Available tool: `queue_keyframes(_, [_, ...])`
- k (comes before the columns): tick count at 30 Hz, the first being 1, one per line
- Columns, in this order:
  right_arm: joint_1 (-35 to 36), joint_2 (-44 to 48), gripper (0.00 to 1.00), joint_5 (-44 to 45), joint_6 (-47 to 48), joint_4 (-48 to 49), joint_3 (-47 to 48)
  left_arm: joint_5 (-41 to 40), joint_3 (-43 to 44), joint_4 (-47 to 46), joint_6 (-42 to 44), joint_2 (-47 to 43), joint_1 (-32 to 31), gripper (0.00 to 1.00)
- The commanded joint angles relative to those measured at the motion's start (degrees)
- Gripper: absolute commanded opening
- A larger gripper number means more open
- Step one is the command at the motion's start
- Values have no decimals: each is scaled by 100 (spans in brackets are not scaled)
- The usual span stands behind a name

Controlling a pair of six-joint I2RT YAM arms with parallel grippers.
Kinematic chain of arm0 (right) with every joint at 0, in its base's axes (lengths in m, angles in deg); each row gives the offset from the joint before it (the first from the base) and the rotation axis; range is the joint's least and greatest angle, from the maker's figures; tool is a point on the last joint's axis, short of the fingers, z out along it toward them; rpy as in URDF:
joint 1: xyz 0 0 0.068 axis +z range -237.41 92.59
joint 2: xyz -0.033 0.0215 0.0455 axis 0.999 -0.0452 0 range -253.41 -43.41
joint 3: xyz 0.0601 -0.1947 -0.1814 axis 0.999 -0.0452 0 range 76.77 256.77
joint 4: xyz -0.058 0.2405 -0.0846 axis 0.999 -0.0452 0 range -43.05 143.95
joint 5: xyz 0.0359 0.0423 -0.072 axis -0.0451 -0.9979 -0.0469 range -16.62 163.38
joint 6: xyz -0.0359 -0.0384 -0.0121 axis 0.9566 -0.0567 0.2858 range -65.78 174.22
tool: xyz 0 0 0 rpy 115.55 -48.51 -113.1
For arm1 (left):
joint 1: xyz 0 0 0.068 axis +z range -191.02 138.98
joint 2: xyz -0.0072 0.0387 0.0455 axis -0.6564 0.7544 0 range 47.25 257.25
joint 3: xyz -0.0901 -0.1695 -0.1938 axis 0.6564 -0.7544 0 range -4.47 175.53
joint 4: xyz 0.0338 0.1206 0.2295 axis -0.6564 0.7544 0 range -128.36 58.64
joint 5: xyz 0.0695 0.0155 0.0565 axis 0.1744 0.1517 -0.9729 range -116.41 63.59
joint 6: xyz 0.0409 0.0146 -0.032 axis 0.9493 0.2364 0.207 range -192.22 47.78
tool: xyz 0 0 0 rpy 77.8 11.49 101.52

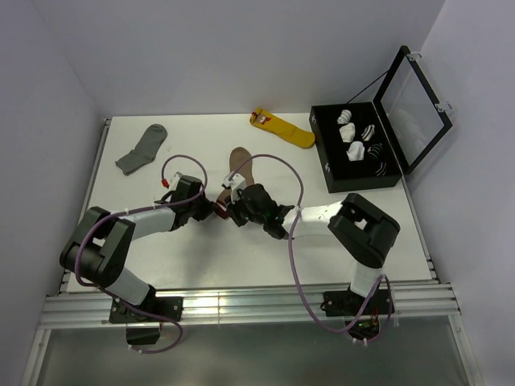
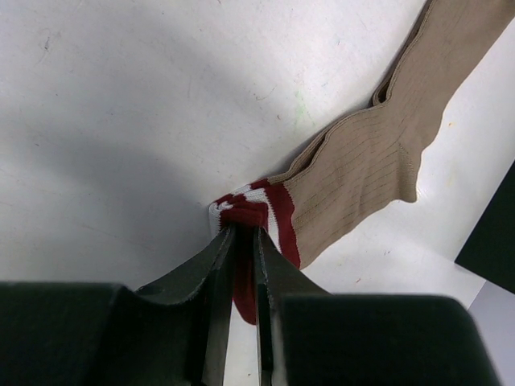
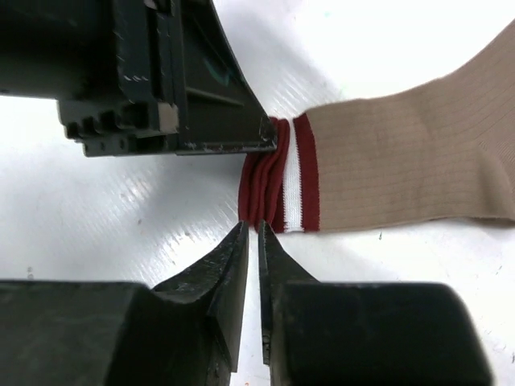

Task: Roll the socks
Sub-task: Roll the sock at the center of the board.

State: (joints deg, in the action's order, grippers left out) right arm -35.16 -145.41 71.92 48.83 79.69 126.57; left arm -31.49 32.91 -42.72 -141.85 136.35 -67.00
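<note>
The tan-brown sock (image 1: 239,165) lies flat mid-table, toe pointing away, with its dark red and white striped cuff (image 3: 278,181) bunched at the near end. My left gripper (image 2: 244,230) is shut on the red cuff (image 2: 257,213), and the tan leg (image 2: 366,157) stretches away to the upper right. In the right wrist view the left gripper's black body (image 3: 169,80) presses the cuff from above. My right gripper (image 3: 251,226) has its jaws almost together, the tips empty by the cuff's near edge. From above, both grippers (image 1: 211,207) (image 1: 233,204) meet at the cuff.
A plain grey sock (image 1: 142,149) lies at the back left and a yellow sock with a red tag (image 1: 282,127) at the back centre. A black box (image 1: 323,153) with an open lid (image 1: 414,104) holds rolled socks at the right.
</note>
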Motion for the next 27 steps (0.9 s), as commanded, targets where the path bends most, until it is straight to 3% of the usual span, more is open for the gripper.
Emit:
queue_keyframes(1, [31,294,15,-187,64,213,56,-134,14,629,195,204,-21,20])
queue_keyframes(12, [22,-373,11,-768,-261,151,504,-125,50,682,213,187,-21,20])
queue_keyframes(27, [-734,-857,11,-1296,-920,275,372,-151,67,744,292,196,-21,19])
